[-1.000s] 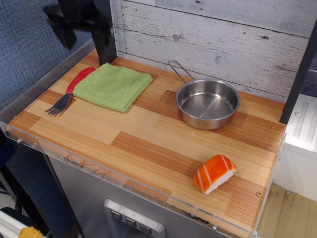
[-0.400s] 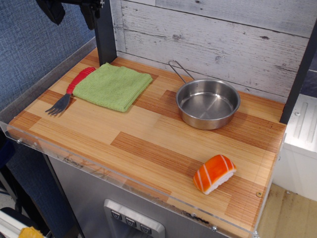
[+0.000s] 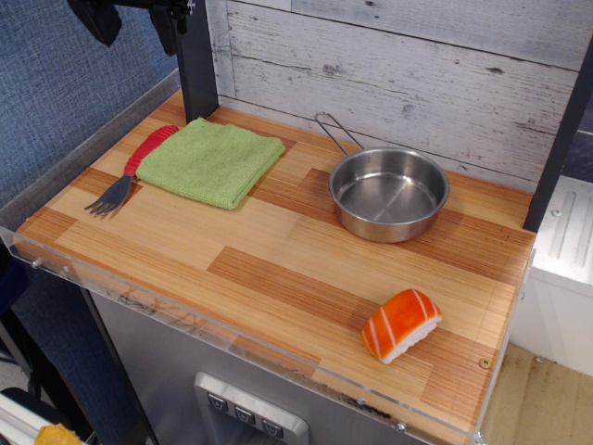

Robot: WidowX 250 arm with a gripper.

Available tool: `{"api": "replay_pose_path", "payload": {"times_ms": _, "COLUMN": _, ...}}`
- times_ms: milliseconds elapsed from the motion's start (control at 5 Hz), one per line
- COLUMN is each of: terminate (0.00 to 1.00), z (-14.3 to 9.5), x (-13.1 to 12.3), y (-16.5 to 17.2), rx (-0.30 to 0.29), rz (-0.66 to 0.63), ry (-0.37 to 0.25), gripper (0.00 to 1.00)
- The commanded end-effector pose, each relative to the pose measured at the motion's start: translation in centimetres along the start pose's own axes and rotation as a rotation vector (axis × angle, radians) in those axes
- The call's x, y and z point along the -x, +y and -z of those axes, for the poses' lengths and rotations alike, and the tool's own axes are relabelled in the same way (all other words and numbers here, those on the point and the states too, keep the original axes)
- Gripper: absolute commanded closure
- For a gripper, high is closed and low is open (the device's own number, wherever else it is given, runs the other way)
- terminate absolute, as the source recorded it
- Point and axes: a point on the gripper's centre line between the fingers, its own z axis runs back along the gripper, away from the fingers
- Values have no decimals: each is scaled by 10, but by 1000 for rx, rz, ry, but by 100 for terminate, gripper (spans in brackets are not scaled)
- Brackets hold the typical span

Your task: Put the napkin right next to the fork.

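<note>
The light green napkin (image 3: 211, 159) lies flat at the back left of the wooden table. The fork (image 3: 130, 171) lies along its left edge, red handle towards the back, grey tines towards the front. The napkin's left edge touches the handle. My gripper (image 3: 134, 20) hangs high above the table's back left corner, partly cut off by the top of the frame. Its two black fingers (image 3: 97, 20) stand apart with nothing between them. It is well above both the napkin and the fork.
A steel pan (image 3: 387, 193) with a wire handle stands at the back right. A piece of salmon sushi (image 3: 400, 324) lies near the front right. A black post (image 3: 196, 65) stands behind the napkin. A clear plastic rim (image 3: 185, 320) runs along the front edge.
The gripper has risen from its lower position one second ago and has held still over the last half second. Napkin and fork have not moved.
</note>
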Motion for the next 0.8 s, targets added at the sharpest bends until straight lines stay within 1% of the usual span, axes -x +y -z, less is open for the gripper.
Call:
{"api": "replay_pose_path", "payload": {"times_ms": 0, "terminate": 0, "z": -19, "x": -1, "y": 5, "rx": -16, "rz": -8, "ry": -50, "gripper": 0}}
{"api": "replay_pose_path", "payload": {"times_ms": 400, "terminate": 0, "z": -19, "x": -1, "y": 5, "rx": -16, "rz": -8, "ry": -50, "gripper": 0}}
{"api": "replay_pose_path", "payload": {"times_ms": 600, "terminate": 100, "z": -19, "x": -1, "y": 5, "rx": -16, "rz": -8, "ry": -50, "gripper": 0}}
